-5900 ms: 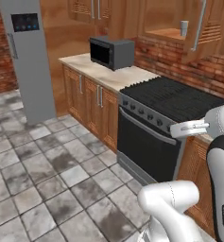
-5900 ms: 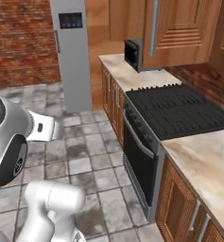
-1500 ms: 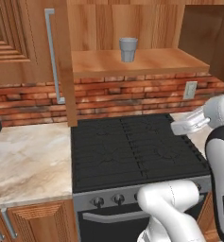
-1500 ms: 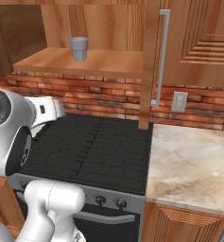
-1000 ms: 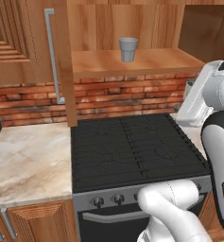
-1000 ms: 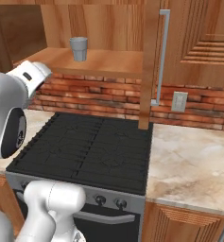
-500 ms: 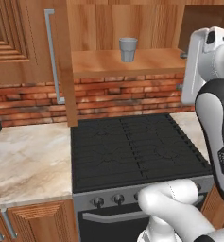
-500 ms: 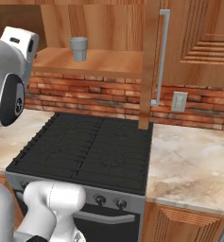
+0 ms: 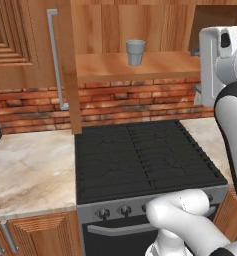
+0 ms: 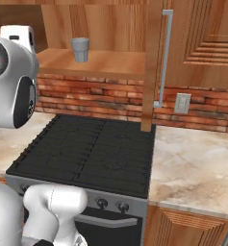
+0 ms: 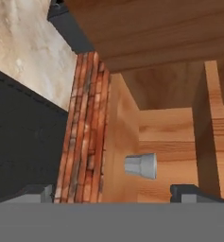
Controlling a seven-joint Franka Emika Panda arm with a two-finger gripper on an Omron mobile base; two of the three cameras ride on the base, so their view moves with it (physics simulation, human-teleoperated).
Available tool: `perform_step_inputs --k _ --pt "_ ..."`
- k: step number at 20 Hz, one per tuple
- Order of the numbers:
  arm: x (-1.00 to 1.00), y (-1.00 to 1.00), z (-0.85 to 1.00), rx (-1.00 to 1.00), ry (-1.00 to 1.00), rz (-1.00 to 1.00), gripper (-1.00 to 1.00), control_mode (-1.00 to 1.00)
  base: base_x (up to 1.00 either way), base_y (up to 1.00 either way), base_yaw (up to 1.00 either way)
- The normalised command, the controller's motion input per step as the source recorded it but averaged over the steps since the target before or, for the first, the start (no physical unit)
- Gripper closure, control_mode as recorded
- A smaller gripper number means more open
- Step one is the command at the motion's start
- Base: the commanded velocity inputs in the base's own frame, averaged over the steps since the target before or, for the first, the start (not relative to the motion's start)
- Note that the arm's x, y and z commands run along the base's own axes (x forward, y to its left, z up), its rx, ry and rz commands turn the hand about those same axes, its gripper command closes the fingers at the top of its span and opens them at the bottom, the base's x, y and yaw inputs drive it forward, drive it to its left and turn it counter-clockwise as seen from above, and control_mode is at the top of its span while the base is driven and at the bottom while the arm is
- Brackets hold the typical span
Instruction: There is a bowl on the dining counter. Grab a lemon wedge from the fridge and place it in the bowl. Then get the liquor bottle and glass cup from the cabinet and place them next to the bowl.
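A grey glass cup stands upright on the wooden shelf of the open cabinet above the stove. In the hand view the cup lies sideways in the rolled picture, a short way ahead of my gripper and just right of its middle line. The two fingertips stand far apart with nothing between them, so the gripper is open. My white hand is up at shelf height, off to the side of the cup. The bowl, lemon wedge and liquor bottle are out of view.
The cabinet door hangs open with a long grey handle. Below are a black stove, marble counters on both sides, a brick backsplash and a wall outlet.
Over the last second my arm has shifted only slightly at shelf height. The cup and base have stayed put; several seconds ago the base was near the stove, facing along the counter with the fridge well ahead.
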Motion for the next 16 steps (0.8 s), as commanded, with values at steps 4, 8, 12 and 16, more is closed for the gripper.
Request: perform_step_inputs --k 4,8,12,16 --pt "0.0 0.0 0.0 -0.04 0.0 0.03 -1.0 -1.0 0.0 0.0 0.0" --pt "0.05 0.0 -0.01 -0.03 0.0 0.0 -1.0 -1.0 0.0 0.0 0.0" --pt "0.38 0.0 0.0 -0.02 0.0 0.0 -1.0 -1.0 0.0 0.0 0.0" --pt "0.6 0.0 0.0 -0.05 0.0 0.0 -1.0 -1.0 0.0 0.0 0.0"
